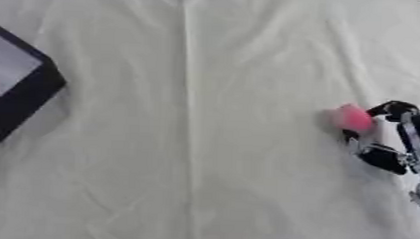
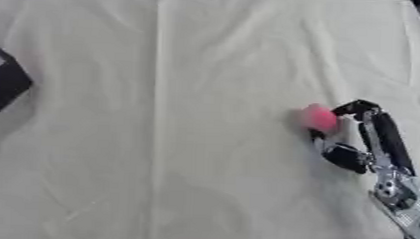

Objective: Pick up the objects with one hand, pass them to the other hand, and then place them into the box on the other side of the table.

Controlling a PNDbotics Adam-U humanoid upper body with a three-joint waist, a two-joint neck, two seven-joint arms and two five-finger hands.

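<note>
Wrinkled cream cloth (image 1: 204,141) covers our whole table, with the dark-walled box (image 1: 26,100) way off at the left edge. Our black-and-silver right hand (image 2: 357,139) has its fingers curled round a small soft-looking pink object (image 2: 319,118) on the right side, so we reckon we're only at the pickup; handover and drop-off remain. Left eye view shows something pinkish inside the box; right eye view shows more wrist. Left hand isn't visible.

A creased cream-white cloth (image 1: 204,141) covers the tabletop, spreading out well to the left of the hand (image 2: 370,142).
</note>
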